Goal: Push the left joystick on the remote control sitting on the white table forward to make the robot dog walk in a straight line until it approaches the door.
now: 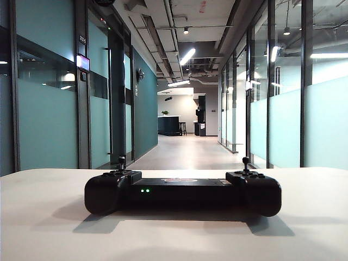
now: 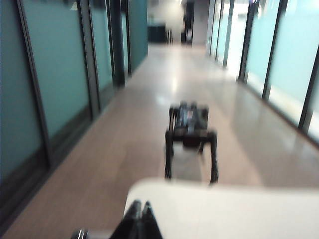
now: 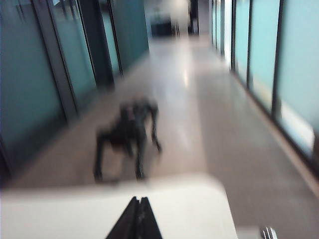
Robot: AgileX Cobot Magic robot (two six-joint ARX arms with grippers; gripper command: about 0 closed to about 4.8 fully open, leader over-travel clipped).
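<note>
The black remote control (image 1: 182,191) lies on the white table (image 1: 49,217), with two green LEDs by its left lobe. The left joystick (image 1: 122,161) stands upright on that lobe, and a matching stick (image 1: 246,162) rises from the other lobe. No gripper shows in the exterior view. The robot dog (image 2: 191,134) stands on the corridor floor just past the table edge, and the blurred right wrist view also shows the dog (image 3: 127,133). My left gripper (image 2: 140,204) is shut and empty over the table (image 2: 224,209). My right gripper (image 3: 139,199) is likewise shut and empty.
A long corridor runs ahead between teal glass walls. A dark door (image 1: 117,98) stands on its left side, and a dark counter (image 1: 168,125) with stools sits at the far end. Glass partitions (image 1: 283,125) line the right side.
</note>
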